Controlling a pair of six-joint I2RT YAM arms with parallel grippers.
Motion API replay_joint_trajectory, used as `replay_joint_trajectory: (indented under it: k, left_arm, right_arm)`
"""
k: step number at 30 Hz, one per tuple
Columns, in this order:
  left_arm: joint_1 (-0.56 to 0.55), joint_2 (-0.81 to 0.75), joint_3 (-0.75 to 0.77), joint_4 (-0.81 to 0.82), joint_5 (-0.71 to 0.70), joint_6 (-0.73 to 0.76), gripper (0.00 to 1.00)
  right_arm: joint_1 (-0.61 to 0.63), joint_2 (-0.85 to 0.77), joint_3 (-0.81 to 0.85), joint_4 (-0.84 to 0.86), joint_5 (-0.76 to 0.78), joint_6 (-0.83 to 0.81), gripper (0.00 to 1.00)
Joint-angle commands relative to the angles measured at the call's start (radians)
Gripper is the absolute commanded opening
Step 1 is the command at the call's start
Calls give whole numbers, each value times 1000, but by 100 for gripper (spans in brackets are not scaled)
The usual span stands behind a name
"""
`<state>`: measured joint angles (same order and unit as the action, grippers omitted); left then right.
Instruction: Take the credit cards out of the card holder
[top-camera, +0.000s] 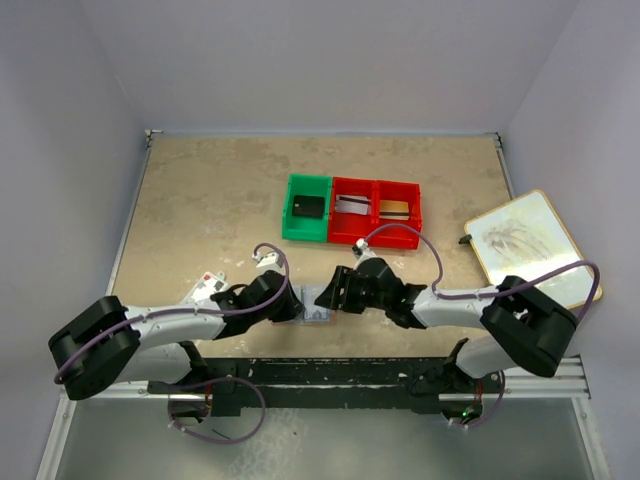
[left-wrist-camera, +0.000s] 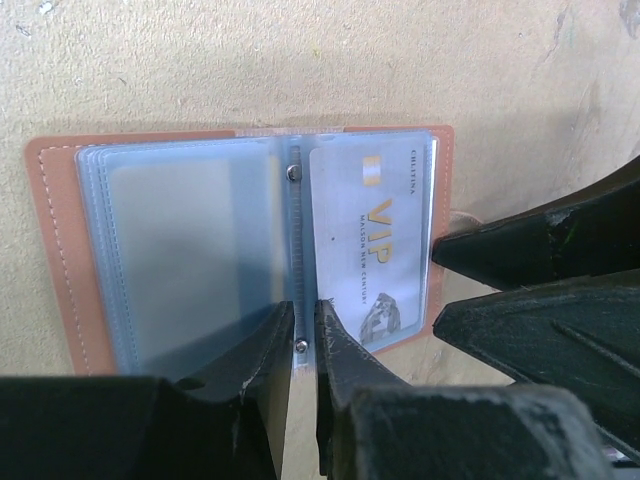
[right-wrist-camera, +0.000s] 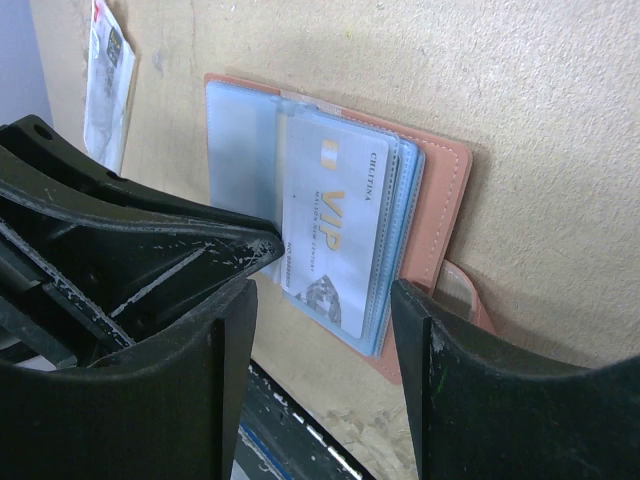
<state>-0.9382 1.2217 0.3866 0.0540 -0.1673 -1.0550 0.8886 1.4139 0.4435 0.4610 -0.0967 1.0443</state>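
The card holder (left-wrist-camera: 60, 250) lies open and flat on the table, a brown rim around blue-grey clear sleeves; from above it is a small patch (top-camera: 316, 303) between the two grippers. A white VIP credit card (left-wrist-camera: 375, 240) sits in the right-hand sleeve (right-wrist-camera: 335, 235). My left gripper (left-wrist-camera: 307, 322) is shut on the riveted middle strip of the sleeves at the holder's near edge. My right gripper (right-wrist-camera: 325, 315) is open, its fingers (right-wrist-camera: 425, 340) standing either side of the near end of the card's sleeve without touching it; they also show at the right of the left wrist view (left-wrist-camera: 540, 240).
A green bin (top-camera: 306, 208) and two red bins (top-camera: 352, 210) stand behind the holder, with cards in them. A white clear packet (right-wrist-camera: 108, 80) lies to the left. A framed board (top-camera: 520, 245) lies at the right edge.
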Motion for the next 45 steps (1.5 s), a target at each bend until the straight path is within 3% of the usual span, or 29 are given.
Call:
replay_joint_trajectory:
  k: [1,8,17,25,45]
  left_arm:
    - [-2,-18,6,-19,-22,22,11]
    - [-2,-99,69,-132,-68,49,16]
    - [-1,-124,88,-375,-272,43,28]
    - [0,-95,29,-320,-230,21,29]
    - [0,-82,28,-300,-202,44,19]
  right_arm:
    - [-6,-20,33,2,-5,-32,59]
    - [-6,39,52,32,-41,-47,58]
    - [-7,23,75,-39,-3,-65,57]
    - [-7,-63,98,-100,27,-104,58]
    - [-6,83,72,6,-47,-83,57]
